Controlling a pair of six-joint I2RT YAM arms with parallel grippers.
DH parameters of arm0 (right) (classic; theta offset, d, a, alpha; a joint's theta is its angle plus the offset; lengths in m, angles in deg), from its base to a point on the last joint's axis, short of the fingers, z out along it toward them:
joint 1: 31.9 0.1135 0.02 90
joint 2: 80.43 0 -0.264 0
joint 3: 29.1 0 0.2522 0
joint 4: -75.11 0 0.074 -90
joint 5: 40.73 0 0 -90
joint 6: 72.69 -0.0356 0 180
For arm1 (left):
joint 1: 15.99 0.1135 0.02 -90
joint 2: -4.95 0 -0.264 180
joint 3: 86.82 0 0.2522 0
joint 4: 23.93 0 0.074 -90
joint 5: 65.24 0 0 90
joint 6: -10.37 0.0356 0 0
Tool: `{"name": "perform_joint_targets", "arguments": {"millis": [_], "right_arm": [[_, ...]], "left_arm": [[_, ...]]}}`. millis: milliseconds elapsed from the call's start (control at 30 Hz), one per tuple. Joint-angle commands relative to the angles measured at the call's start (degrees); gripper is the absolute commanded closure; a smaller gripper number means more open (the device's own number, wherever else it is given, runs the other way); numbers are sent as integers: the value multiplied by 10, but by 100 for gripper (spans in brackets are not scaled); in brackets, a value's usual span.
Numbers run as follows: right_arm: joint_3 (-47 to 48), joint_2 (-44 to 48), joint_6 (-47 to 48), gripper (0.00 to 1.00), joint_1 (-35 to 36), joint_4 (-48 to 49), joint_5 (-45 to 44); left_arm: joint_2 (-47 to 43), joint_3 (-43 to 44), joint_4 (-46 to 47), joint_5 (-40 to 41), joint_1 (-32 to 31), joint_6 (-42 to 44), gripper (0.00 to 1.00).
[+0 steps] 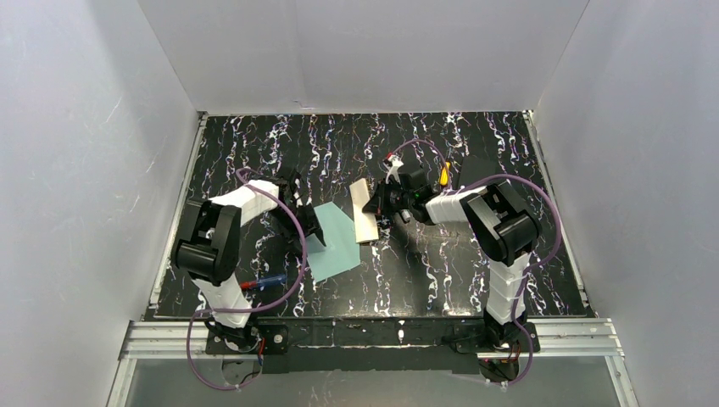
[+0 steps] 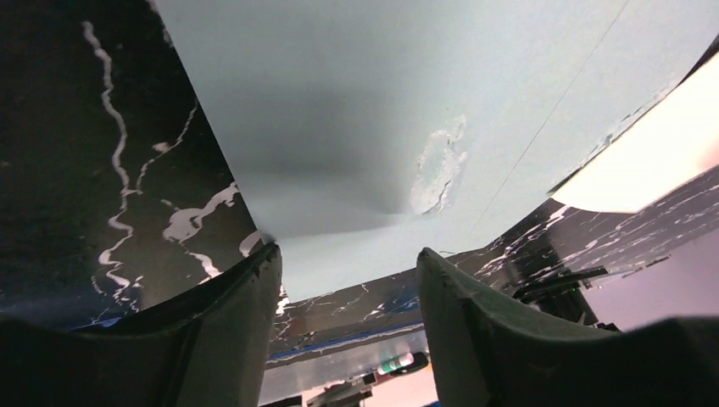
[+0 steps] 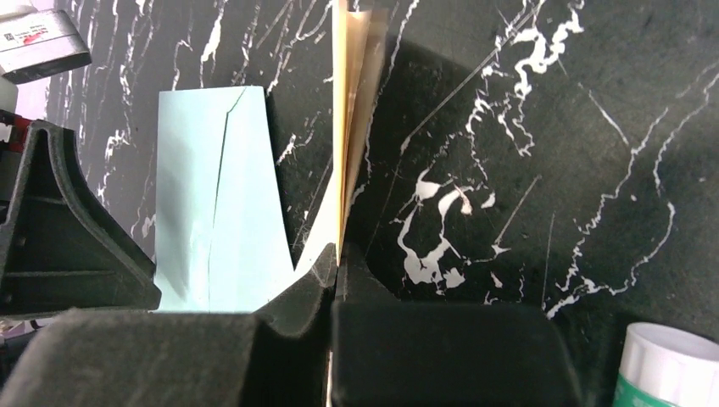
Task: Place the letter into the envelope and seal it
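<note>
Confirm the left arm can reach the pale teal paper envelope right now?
Probably yes. The left gripper stands open right at the edge of the envelope, nothing between them; the right gripper holds the tan paper letter off to the side.

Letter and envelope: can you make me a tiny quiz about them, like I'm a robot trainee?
1. True or false: the right jaws are shut on the letter.
2. Which colour is the envelope? A red, B pale teal, C black.
3. Fill in: the left jaws stand ____ at the envelope's edge.
Key: 1 true; 2 B; 3 open.
</note>
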Motion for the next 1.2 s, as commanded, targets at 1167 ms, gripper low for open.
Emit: {"name": "perform_joint_targets", "arguments": {"millis": [1167], "right_arm": [[66, 15, 40, 99, 51, 48, 2]], "left_arm": [[-76, -67, 26, 107, 1, -71, 48]]}}
